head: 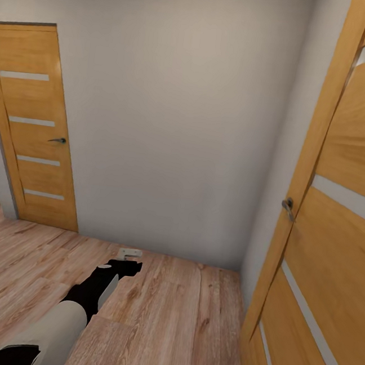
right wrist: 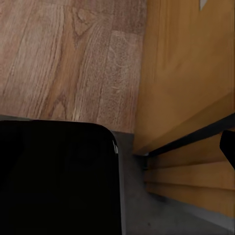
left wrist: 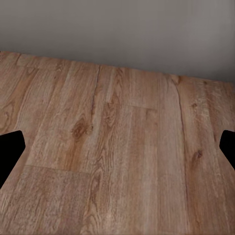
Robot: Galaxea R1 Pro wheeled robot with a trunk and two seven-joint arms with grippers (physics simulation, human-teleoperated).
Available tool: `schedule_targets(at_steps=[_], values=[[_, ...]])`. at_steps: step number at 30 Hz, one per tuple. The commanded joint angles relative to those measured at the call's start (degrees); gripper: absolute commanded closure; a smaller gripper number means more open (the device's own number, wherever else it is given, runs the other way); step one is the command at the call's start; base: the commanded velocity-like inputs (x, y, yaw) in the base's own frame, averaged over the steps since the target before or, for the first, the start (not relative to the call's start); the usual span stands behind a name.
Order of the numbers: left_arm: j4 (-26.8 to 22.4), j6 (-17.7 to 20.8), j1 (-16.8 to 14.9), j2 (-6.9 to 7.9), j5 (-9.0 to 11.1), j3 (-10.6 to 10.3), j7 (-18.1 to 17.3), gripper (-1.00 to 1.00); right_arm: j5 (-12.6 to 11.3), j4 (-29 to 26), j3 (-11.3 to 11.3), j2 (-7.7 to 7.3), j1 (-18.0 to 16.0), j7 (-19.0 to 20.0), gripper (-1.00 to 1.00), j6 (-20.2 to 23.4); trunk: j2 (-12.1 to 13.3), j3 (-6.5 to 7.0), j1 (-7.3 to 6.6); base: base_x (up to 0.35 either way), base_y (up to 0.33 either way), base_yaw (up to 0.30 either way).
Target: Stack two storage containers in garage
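The robot is in a hallway with a wood floor (head: 178, 318) and two wooden doors (head: 35, 132), its left pincer (left wrist: 117, 147) open and empty; the right one I cannot tell; no boxes are here, probably light, best held by their thin walls.

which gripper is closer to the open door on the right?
Right. The right wrist view looks straight down the door's edge beside the robot. The left gripper hangs over the wood floor, well left of that door.
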Motion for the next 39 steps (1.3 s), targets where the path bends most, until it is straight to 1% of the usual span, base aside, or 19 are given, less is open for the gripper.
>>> schedule_targets(at_steps=[1,6,12,28,34,39], values=[[-0.1,0.3,0.0,-0.08,-0.6,0.4,-0.1,-1.00,0.3,0.1,0.0,0.00,0.0,-0.3,-1.00,-0.2,0.0,-0.05,0.00,0.000,0.118,0.000],[-0.1,0.3,0.0,-0.08,-0.6,0.4,-0.1,-1.00,0.3,0.1,0.0,0.02,0.0,-0.3,-1.00,-0.2,0.0,-0.05,0.00,0.023,0.169,0.000],[-0.1,0.3,0.0,-0.09,-0.6,0.4,-0.1,-1.00,0.3,0.1,0.0,-0.01,0.0,-0.3,-1.00,-0.2,0.0,-0.05,0.00,0.125,0.171,0.000],[-0.1,0.3,0.0,-0.16,-0.6,0.4,-0.1,-1.00,0.3,0.1,0.0,-0.02,0.0,-0.3,-1.00,-0.2,0.0,-0.05,0.00,0.006,0.005,0.000],[-0.1,0.3,0.0,-0.16,-0.6,0.4,-0.1,-1.00,0.3,0.1,0.0,0.01,0.0,-0.3,-1.00,-0.2,0.0,-0.05,0.00,0.168,-0.060,0.000],[-0.1,0.3,0.0,-0.10,-0.6,0.4,-0.1,-1.00,0.3,0.1,0.0,0.00,0.0,-0.3,-1.00,-0.2,0.0,-0.05,0.00,0.052,-0.021,0.000]])
